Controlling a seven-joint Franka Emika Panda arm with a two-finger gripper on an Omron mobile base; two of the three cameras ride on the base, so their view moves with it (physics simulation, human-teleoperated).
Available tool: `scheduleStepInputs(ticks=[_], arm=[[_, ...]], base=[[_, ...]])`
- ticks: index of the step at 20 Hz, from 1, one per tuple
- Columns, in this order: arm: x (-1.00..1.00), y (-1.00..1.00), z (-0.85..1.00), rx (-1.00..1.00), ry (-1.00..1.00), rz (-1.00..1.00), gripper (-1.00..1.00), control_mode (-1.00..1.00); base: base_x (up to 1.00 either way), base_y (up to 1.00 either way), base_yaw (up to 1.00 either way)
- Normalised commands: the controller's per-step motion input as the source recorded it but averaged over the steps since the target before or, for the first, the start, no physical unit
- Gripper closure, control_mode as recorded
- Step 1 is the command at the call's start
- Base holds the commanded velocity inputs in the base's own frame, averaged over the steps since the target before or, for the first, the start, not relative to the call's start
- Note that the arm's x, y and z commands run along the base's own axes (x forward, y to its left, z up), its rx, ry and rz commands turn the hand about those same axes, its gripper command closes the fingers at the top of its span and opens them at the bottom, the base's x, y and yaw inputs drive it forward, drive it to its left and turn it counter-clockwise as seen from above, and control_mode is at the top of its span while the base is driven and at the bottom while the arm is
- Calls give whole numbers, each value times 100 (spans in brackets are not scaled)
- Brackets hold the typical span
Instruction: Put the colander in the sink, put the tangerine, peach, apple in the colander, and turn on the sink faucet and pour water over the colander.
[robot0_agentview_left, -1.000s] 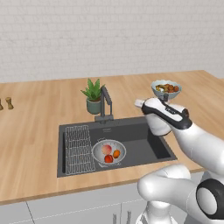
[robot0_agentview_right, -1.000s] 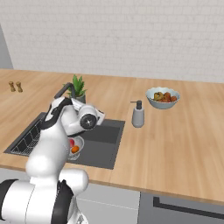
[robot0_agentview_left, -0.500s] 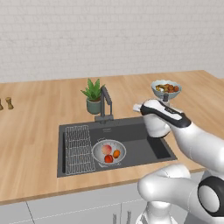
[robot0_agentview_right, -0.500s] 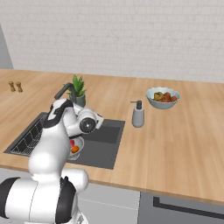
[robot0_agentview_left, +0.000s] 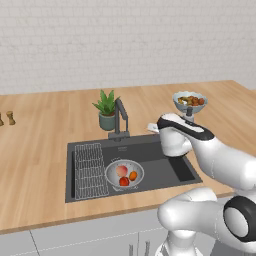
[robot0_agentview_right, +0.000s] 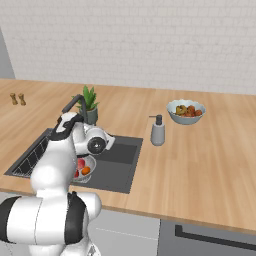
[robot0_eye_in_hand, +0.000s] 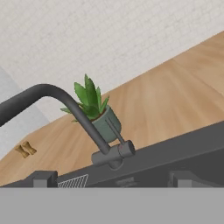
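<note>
Potted plant (robot0_agentview_left: 106, 110): green spiky leaves in a grey-green pot, on the wooden counter (robot0_agentview_left: 35, 145), at 12 o'clock in the left base view.
Fruit bowl (robot0_agentview_right: 185, 111): pale blue-grey, filled with mixed fruit, at 2 o'clock in the right base view.
Soap dispenser (robot0_agentview_right: 158, 131): grey pump bottle, upright, near the bowl at its 7 o'clock.
Two small brown shakers (robot0_agentview_right: 17, 99): side by side, at 10 o'clock.
Wall (robot0_agentview_left: 125, 40): white brick behind the counter.
</note>
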Motion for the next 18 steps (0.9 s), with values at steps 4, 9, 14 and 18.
scheduleStepInputs(ticks=[4, 9, 14, 18], arm=[[2, 28, -26, 0, 0, -1, -100, -100], [6, 33, -21, 0, 0, -2, -100, -100], [13, 17, -9, 0, 0, -2, -100, -100], [20, 0, 0, 0, 0, 0, -100, -100]], base=[[0, 0, 0], [0, 0, 0], [0, 0, 0], [0, 0, 0]])
